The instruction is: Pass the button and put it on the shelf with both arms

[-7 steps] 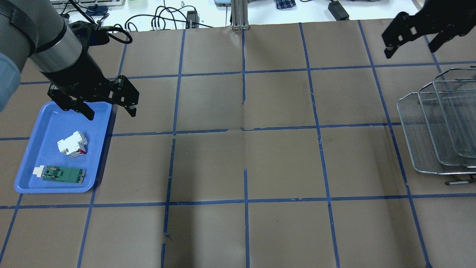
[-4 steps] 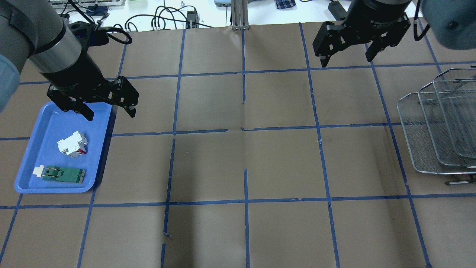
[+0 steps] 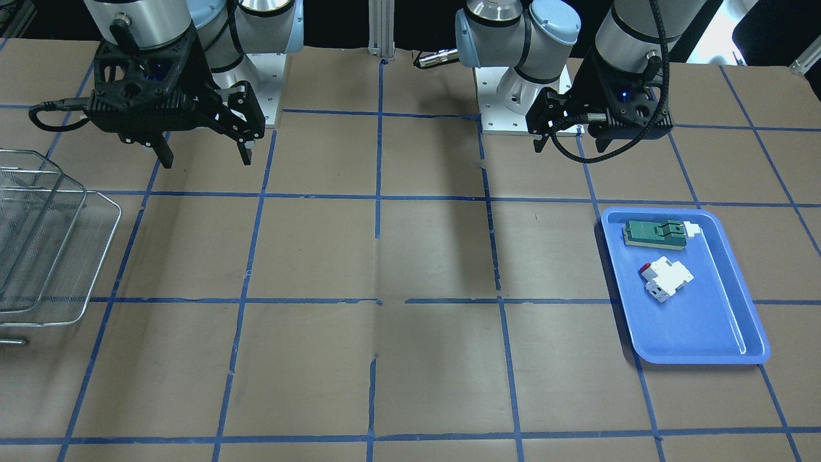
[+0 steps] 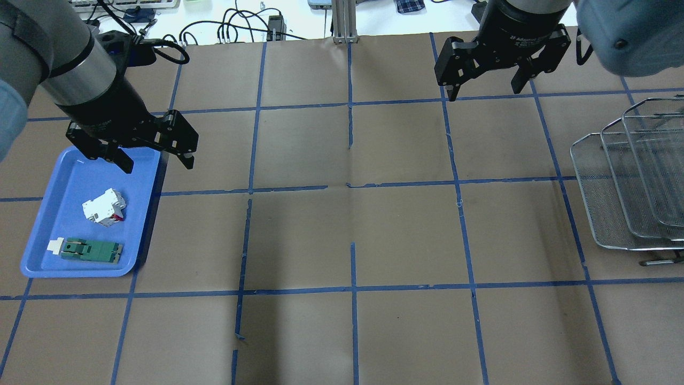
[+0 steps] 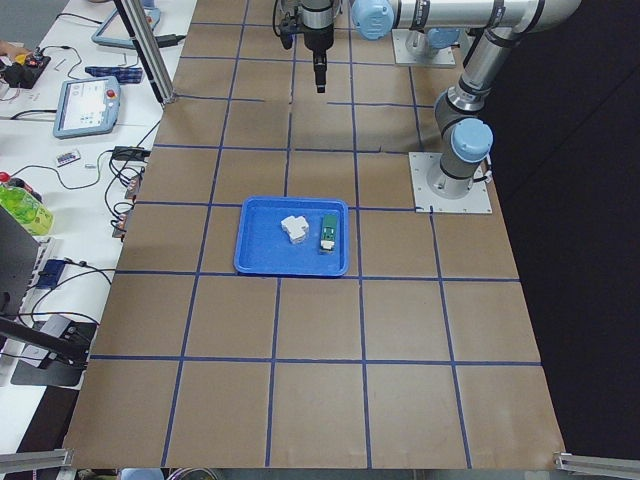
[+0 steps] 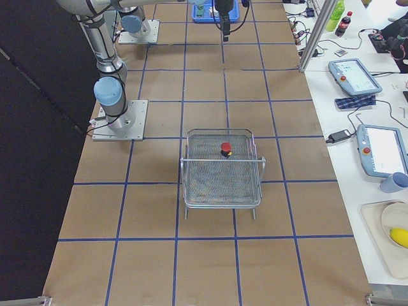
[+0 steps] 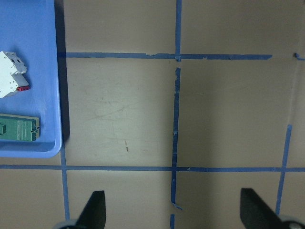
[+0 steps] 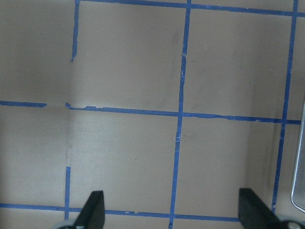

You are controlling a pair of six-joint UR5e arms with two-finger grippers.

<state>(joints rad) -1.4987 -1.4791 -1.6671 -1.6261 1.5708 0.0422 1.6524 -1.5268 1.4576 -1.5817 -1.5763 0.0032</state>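
1. Button (image 6: pixel 225 149) first: you find it red cap up on the mesh inside the shelf (image 6: pixel 222 205). It shows only in the view from the right end, and I cannot tell you which tier carries it.
2. Look to the right end of the worktop (image 4: pixel 395 235) for the shelf, a wire rack whose trays step up one behind the other toward the right edge.
3. Your right gripper (image 4: pixel 485 92) hangs above the far side of the worktop, left of the shelf and well apart from it. Its fingers (image 8: pixel 94 210) are spread wide, with only brown paper and blue tape lines showing between them.
4. Your left gripper (image 4: pixel 158 164) hangs near the far right corner of the blue tray (image 4: pixel 69 171). Its fingers (image 7: pixel 95 210) are also spread wide and grip nothing.
5. At the left end you see the blue tray lying flat on the worktop. A white block (image 4: pixel 104 206) lies about mid-tray and a green board (image 4: pixel 91 249) lies toward the near edge, the two apart.
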